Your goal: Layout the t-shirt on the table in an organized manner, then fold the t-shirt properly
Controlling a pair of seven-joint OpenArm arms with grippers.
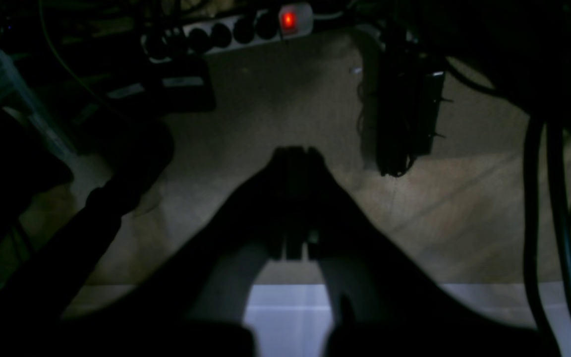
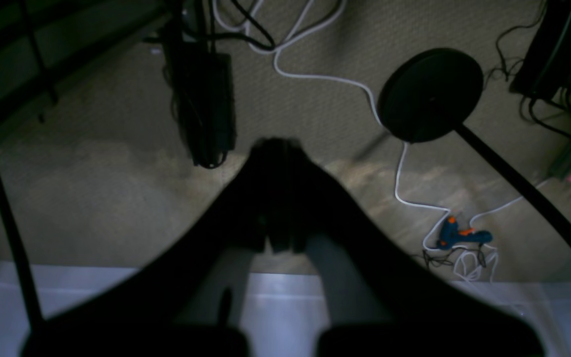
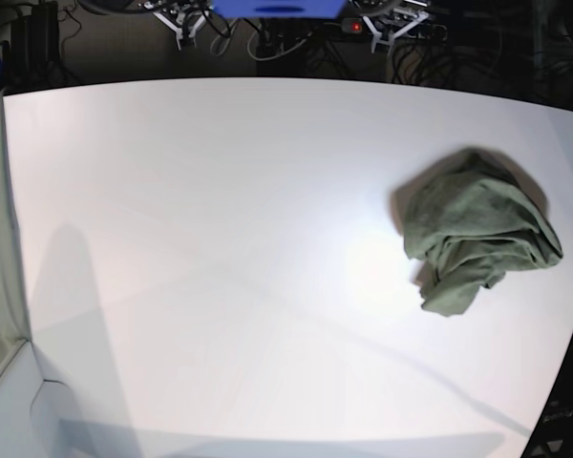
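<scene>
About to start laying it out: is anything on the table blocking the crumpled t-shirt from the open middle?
Nothing visible does. The t-shirt lies bunched near the table's edge; the surface beside it is bare.

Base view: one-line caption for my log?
Crumpled olive-green t-shirt heaped near the white table's right edge, both hands in view beyond the far edge.

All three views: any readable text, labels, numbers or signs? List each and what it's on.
None can be read.
T-shirt: crumpled on the table, no print showing.
Power strip: only a lit red switch, no lettering legible.
Dark box on the floor: pale labels, too dim and blurred to read.
Blue and orange tool: no legible marking.
</scene>
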